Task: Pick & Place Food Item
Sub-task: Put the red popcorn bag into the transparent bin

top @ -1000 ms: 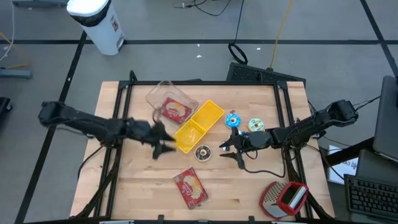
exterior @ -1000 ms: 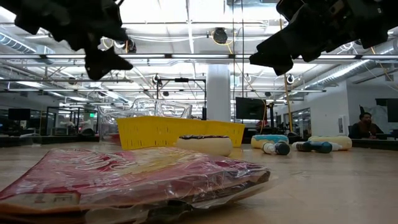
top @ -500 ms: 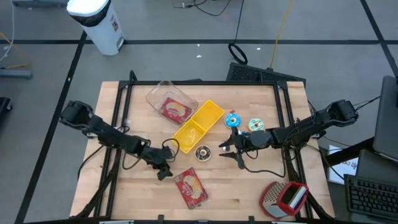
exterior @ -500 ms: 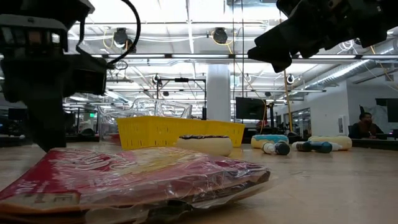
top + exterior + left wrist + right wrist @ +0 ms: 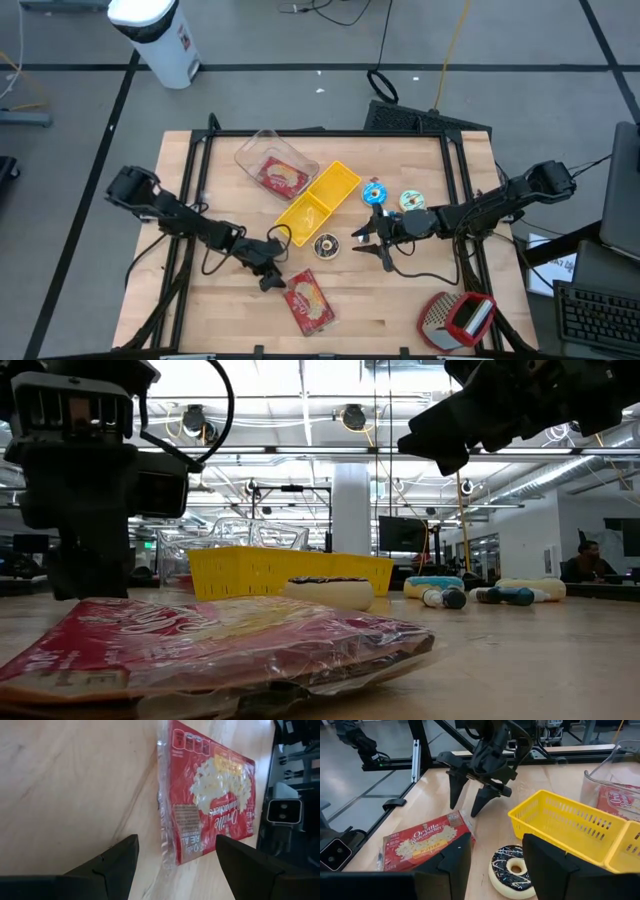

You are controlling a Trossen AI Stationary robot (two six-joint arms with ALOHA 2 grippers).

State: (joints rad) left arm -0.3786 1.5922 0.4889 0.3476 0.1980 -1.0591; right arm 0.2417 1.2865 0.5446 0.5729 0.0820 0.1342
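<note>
A red popcorn packet lies flat on the wooden table near its front edge; it also fills the low view's foreground. My left gripper is low at the packet's far-left end, slanting down. Its open fingers stand on either side of that end without touching it, as the right wrist view shows. My right gripper hangs open above the table, just right of a chocolate donut that rests on the table.
A yellow basket and a clear container holding another red packet stand far of centre. Two frosted donuts lie at the right. A red and grey object sits at the near right corner.
My left gripper has moved from beside the yellow basket toward the table's near edge and down to the popcorn packet's end. It has rolled and tipped downward on the way, and its fingers have stayed open. The packet has not moved.
</note>
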